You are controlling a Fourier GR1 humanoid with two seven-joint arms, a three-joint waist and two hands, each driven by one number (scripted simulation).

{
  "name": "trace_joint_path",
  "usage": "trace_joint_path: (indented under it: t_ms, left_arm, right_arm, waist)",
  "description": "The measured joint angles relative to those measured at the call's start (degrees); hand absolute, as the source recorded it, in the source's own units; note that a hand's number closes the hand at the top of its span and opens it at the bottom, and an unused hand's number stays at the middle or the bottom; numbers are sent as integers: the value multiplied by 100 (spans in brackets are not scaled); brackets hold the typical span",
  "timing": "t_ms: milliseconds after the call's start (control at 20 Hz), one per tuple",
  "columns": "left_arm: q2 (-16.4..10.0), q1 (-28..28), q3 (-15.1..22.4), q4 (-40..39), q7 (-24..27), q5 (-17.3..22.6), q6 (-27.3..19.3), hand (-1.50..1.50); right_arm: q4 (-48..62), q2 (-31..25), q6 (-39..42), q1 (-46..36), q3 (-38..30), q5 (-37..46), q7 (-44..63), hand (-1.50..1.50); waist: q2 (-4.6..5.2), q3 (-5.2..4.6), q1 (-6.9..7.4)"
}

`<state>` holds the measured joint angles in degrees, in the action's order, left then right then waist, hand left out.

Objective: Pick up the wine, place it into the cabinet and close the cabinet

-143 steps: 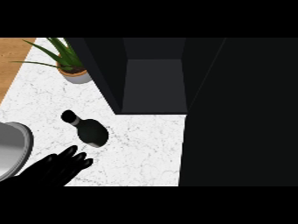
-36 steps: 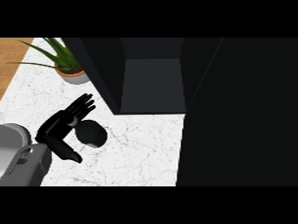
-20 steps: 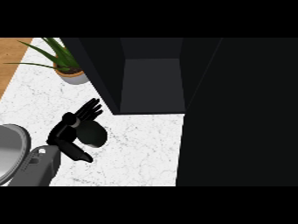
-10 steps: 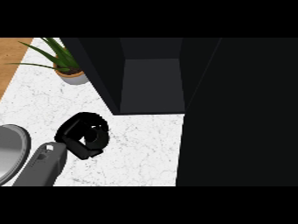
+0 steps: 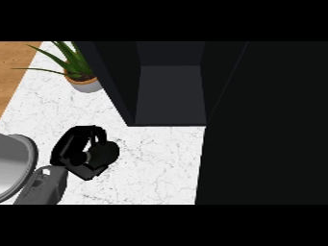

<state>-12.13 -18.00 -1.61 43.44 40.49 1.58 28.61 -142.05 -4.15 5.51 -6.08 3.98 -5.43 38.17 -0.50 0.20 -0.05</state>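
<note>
While left hand (image 5: 74, 148) curls round wine (image 5: 107, 153), forearm (image 5: 42, 188) angled upward

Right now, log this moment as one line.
phase: grasp | left hand: curled round wine | cabinet: open | right hand: not in view

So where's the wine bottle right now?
Head view, lower left: the wine is over the white counter, the left hand curled round it, below the plant and near the open cabinet.
</note>
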Motion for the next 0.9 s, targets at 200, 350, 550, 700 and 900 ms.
trace_joint_path:
  t_ms: [200, 350, 550, 700, 900]
  left_arm:
    - [15, 438, -587, 316, 212, 377, -791, 150]
    - [84, 824, -730, 865, 277, 458, -1206, 150]
    - [262, 1239, -747, 1902, -25, 620, -1543, 150]
    - [410, 1567, -615, 2769, -506, 855, -1484, 150]
    - [503, 1967, -434, 3920, -1256, 1147, -1451, 150]
  right_arm:
    - [24, 33, -10, 17, 38, 31, -42, -150]
    - [14, 61, 0, 91, 54, 33, -89, -150]
    - [5, 25, 51, 113, -20, 15, -66, -150]
    - [23, 78, 67, 152, 57, 18, -101, -150]
    - [5, 48, 54, 60, -12, 2, -6, -150]
  waist:
    - [-12, -1, 78]
    - [-3, -6, 73]
    - [10, -10, 59]
    - [13, -11, 59]
    - [18, -13, 49]
